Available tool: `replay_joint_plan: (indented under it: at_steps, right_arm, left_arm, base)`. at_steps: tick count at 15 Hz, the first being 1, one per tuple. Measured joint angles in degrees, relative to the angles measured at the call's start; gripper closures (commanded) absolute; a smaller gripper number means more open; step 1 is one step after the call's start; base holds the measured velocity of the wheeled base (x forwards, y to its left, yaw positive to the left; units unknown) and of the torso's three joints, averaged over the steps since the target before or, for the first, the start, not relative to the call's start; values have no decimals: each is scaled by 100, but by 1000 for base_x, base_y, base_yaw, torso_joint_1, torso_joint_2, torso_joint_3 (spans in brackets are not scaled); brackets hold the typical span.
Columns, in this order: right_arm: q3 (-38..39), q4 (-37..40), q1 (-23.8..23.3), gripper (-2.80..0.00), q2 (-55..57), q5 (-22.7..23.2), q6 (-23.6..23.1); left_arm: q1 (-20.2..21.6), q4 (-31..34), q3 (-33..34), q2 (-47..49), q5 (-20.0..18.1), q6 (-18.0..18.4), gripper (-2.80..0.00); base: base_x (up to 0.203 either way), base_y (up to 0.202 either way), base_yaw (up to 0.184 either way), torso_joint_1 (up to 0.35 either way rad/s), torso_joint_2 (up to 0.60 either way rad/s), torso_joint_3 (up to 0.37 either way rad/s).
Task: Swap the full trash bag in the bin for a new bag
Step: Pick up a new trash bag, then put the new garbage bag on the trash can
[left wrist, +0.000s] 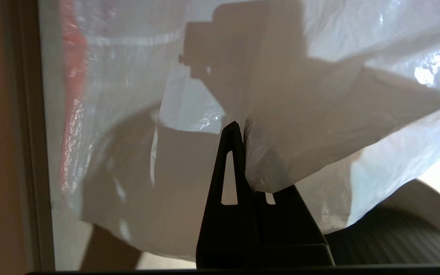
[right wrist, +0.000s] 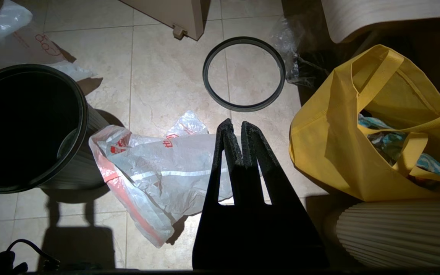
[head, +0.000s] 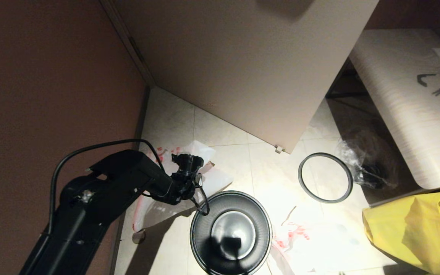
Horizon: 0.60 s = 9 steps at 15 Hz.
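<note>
White film pinched in left claw [left wrist: 243,130], floorward.

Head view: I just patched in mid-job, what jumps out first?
The bin stands open and unlined at bottom centre, its steel bottom shining. Just left of it the left gripper is shut on a fold of a translucent white bag by the wall. The grey rim ring lies loose on the tiles to the right, before a yellow tote.
</note>
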Motion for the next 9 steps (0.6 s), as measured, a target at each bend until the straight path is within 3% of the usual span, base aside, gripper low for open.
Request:
replay_joint_plan:
  at_steps: [3, 9]
  right_arm:
    - [0, 0, 0, 0, 0, 0, 1]
    - [0, 1, 0, 0, 0, 0, 1]
  left_arm:
    - [-100, -475, 1294, -972, 17, -250, 0]
    - [-409, -955, 3265, -3009, 25, -292, 0]
  base:
    - [0, 0, 0, 0, 0, 0]
    - [0, 0, 0, 0, 0, 0]
